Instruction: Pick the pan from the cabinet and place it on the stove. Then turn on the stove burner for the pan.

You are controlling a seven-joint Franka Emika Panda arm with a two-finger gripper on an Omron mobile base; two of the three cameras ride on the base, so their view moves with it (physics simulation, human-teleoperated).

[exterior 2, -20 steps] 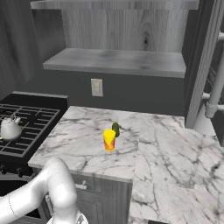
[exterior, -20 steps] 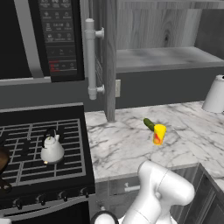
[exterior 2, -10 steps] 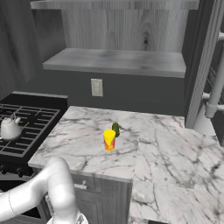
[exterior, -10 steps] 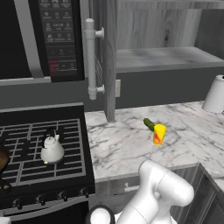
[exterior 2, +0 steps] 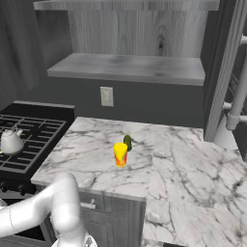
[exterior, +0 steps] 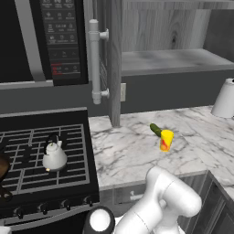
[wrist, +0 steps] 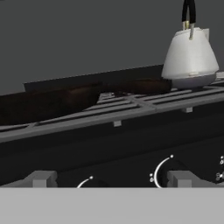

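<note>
Pan (wrist: 48,105): it lies on the grates of the stove (exterior: 27,183), at the left side; in the hand view its dark-brown rim is seen low and flat, left of the kettle; in the left base view a brown edge of it (exterior: 2,169) shows at the left border
Stove: black, with grid grates and a row of small knobs (exterior: 68,203) along the front; in the hand view the front panel is very near, and a knob (wrist: 181,178) with a white arc mark is at the lower right
Kettle (exterior: 54,155): small and white, it stands upright on the grates, right of the pan and apart from it
Cabinet (exterior: 173,32): grey wood-grain, above the counter; its door (exterior: 114,59) stands open, edge toward the camera, with a long pale bar handle (exterior: 95,61); the shelf inside carries nothing
Arm (exterior: 169,201): white, bent low in front of the stove
Gripper: the hand camera looks at the stove front from close; the fingers are spread fully and they hold nothing
Counter (exterior 2: 183,169): white marble, right of the stove; a small yellow object and a green one are on it
Microwave (exterior: 45,41): black, above the stove
Paper roll (exterior: 225,98): white, at the right end of the counter
</note>
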